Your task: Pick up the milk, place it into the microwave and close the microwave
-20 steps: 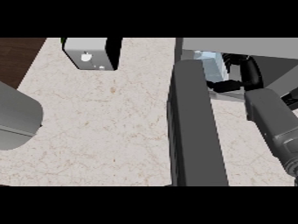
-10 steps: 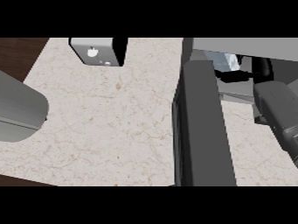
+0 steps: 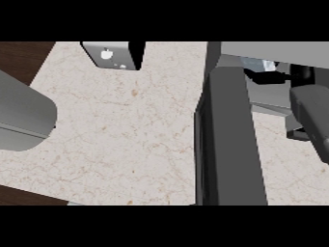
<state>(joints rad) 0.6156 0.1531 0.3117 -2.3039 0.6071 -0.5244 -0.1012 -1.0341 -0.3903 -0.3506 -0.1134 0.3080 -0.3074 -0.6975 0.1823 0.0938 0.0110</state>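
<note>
Head view: milk [image 3: 261, 66] beside right hand [image 3: 286, 76], inside microwave [image 3: 281, 49].

The right hand [image 3: 298, 73] is mostly hidden inside the microwave [image 3: 281, 50], behind the open door [image 3: 227, 140]; its finger state cannot be determined. The milk [image 3: 261, 65] shows only as a sliver beside the door. The left forearm [image 3: 10, 113] is cut by the left edge.

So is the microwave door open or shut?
Open. The door sticks out over the counter, and the right arm reaches past it into the microwave.
</note>
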